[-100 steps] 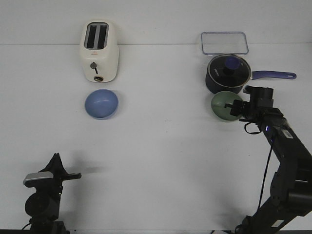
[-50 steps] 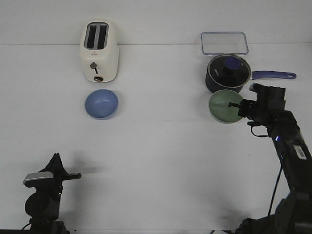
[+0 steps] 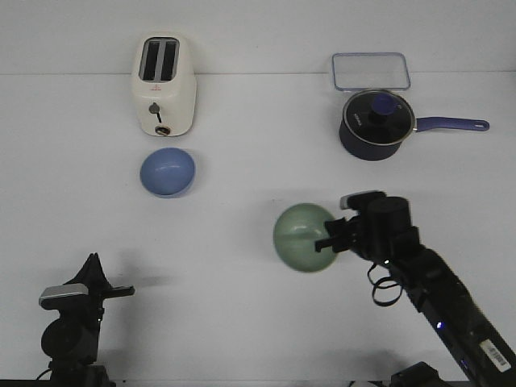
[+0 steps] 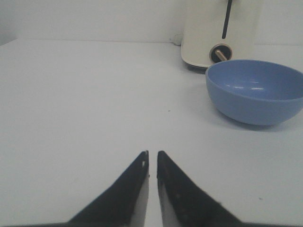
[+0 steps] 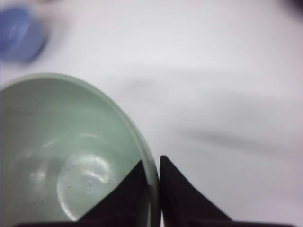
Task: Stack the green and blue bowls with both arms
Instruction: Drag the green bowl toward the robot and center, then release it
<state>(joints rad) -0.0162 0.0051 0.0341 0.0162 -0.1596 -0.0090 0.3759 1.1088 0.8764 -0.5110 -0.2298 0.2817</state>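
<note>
My right gripper (image 3: 330, 239) is shut on the rim of the pale green bowl (image 3: 304, 237) and holds it lifted above the middle of the table. In the right wrist view the green bowl (image 5: 61, 156) has its wall pinched between my right gripper's (image 5: 151, 163) jaws. The blue bowl (image 3: 168, 172) sits on the table in front of the toaster; it also shows in the left wrist view (image 4: 255, 91) and, blurred, in the right wrist view (image 5: 21, 33). My left gripper (image 3: 121, 290) rests at the near left, shut and empty (image 4: 151, 153), well short of the blue bowl.
A cream toaster (image 3: 164, 84) stands at the back left, just behind the blue bowl. A dark navy saucepan (image 3: 377, 123) with lid and long handle stands at the back right, with a clear lidded container (image 3: 371, 70) behind it.
My right gripper has carried the green bowl from beside the saucepan towards the near middle of the table, lifting it. The left arm and blue bowl have not moved.
</note>
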